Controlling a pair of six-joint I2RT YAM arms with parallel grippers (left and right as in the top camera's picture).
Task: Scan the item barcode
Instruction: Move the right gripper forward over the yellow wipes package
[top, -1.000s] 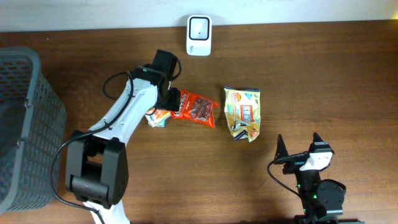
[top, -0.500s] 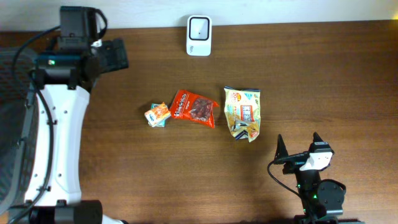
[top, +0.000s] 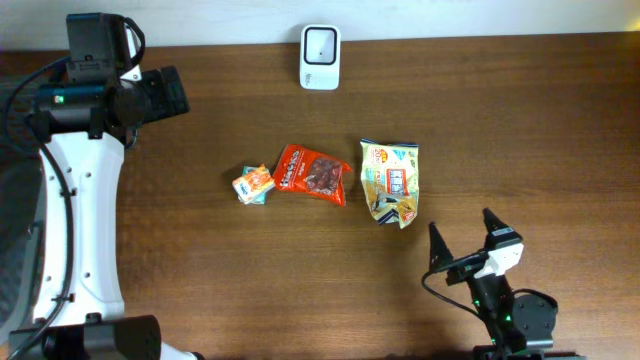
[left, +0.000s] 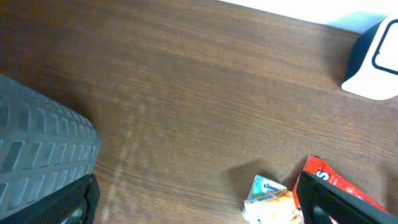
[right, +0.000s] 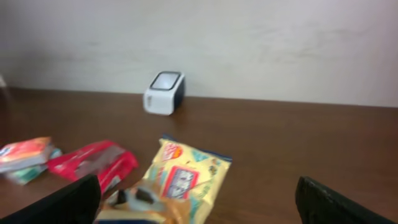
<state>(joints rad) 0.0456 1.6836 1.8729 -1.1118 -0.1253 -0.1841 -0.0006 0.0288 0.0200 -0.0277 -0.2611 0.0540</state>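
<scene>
Left pincer (top: 165, 90) had swung off the red snack packet (top: 312, 173) to far-left, spread, empty; right pincer (top: 462, 228) spread, empty. Packet lay on the counter (top: 520, 120), well apart from the barcode scanner (top: 320, 43). Best gripped edgewise, barcode unobstructed.

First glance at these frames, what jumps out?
Three snack packs lie in a row mid-table: a small orange box, a red bag and a yellow bag. The white scanner stands at the far edge. The left gripper hangs open beside the grey basket.
</scene>
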